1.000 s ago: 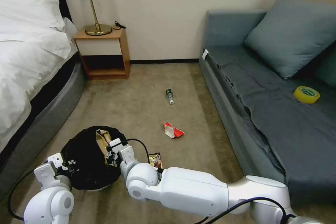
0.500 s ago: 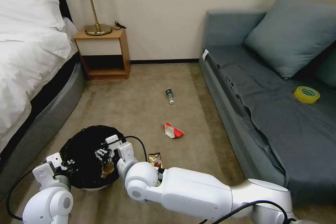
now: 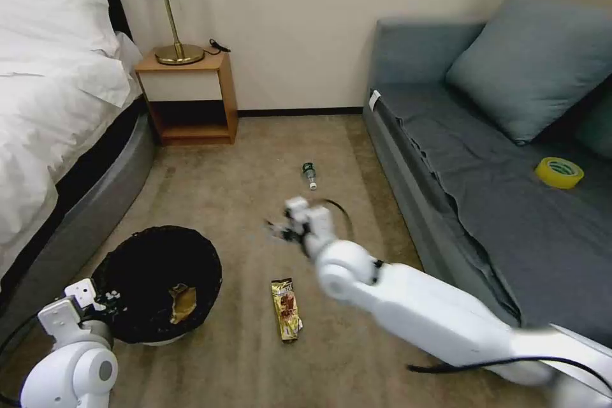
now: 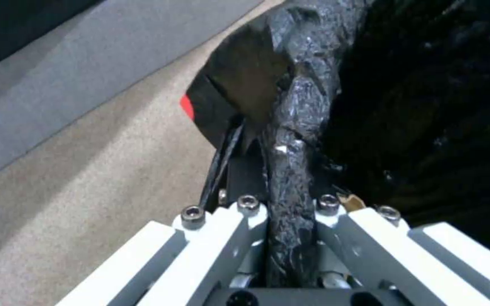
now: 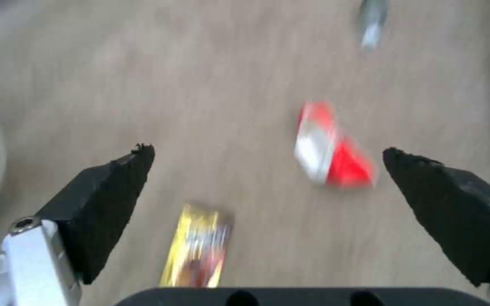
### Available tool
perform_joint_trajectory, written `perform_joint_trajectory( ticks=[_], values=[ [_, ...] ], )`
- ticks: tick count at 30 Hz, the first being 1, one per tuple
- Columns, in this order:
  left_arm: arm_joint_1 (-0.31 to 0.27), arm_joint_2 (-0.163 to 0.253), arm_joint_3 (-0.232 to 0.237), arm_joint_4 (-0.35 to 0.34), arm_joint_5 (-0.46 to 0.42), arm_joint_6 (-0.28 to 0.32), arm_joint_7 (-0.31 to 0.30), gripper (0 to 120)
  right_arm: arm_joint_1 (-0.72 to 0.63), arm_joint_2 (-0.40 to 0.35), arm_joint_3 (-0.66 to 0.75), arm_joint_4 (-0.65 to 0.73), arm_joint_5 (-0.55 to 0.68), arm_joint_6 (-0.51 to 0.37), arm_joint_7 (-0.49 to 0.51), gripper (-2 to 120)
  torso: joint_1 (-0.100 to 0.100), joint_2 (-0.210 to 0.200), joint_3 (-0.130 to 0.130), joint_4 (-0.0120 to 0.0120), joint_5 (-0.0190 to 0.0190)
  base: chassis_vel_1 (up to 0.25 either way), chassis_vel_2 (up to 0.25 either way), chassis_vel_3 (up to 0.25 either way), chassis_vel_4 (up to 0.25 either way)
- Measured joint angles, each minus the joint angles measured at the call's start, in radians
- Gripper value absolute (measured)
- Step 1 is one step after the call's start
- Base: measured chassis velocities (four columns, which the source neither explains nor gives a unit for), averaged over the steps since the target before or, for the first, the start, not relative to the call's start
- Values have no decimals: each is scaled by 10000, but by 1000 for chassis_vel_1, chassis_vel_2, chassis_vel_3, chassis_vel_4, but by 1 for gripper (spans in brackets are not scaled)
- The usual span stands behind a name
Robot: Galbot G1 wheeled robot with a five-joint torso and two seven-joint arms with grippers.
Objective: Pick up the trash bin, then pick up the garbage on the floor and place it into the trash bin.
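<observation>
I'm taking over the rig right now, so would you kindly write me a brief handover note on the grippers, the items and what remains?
Left gripper: shut on the bag-lined rim of the trash bin, near the bed.
Right gripper: open, empty, above the carpet over the red-and-white wrapper.
Done: crumpled tan paper lies inside the bin.
Left on the floor: gold-brown snack wrapper beside the bin, the red-and-white wrapper, and the small bottle farther off toward the wall.
</observation>
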Motion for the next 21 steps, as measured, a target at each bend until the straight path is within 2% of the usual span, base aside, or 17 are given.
perform_joint_trajectory(
  ticks=[5, 9, 12, 16, 21],
  values=[
    [59, 3, -38, 79, -7, -69, 9, 3, -496, 208, -801, -391, 713, 146, 176, 100, 0, 0, 0, 12, -1, 0, 0, 0, 0],
    [67, -18, -35, 105, 8, -84, 14, 3, -352, 561, -1762, -1099, 972, 546, 180, 100, 0, 0, 0, 10, -2, 0, 0, 0, 0],
    [76, -93, -9, 103, 34, -94, 18, 3, -196, 1008, -2747, -1989, 819, 928, 80, 100, 0, 0, 0, 10, -5, 0, 0, 0, 0],
    [117, -117, 4, 96, 83, -120, 19, 3, -210, 1461, -3190, -2662, 489, 1219, -71, 100, 0, 0, 0, 11, -5, 0, 0, 0, 0],
    [131, -124, -13, 86, 105, -123, 18, 3, -210, 1659, -3709, -3020, 229, 1530, -192, 100, 0, 0, 0, 10, -5, 0, 0, 0, 0]
  ],
)
